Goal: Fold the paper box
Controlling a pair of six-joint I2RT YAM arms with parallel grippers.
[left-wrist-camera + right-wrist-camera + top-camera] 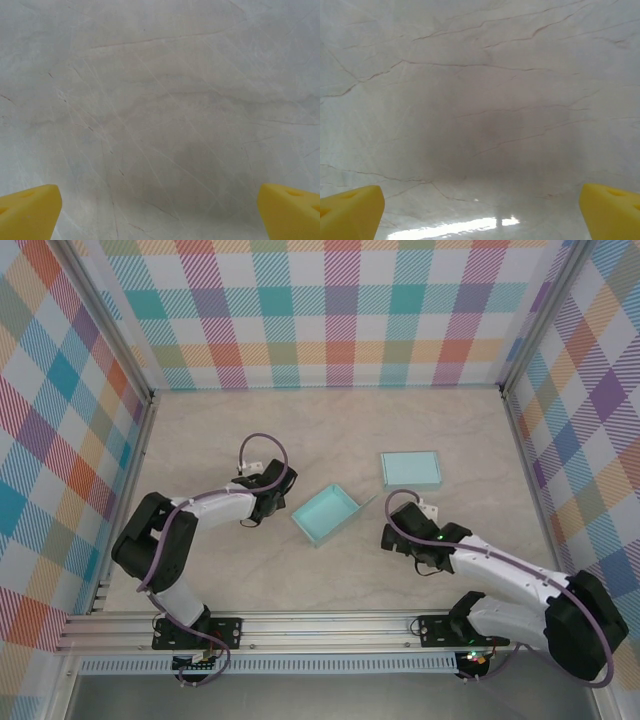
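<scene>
top external: paper box [325,513] between spread left hand [274,485] and spread right hand [402,534], near both

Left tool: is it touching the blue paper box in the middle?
Apart. The top view shows bare table between the left tool and the open paper box; the left wrist view shows table between its fingers.

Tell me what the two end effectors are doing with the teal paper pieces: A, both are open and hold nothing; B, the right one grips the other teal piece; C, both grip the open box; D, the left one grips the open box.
A: the left end effector and right end effector stand wide open over bare table, with the open box and other teal piece lying apart from them.
</scene>
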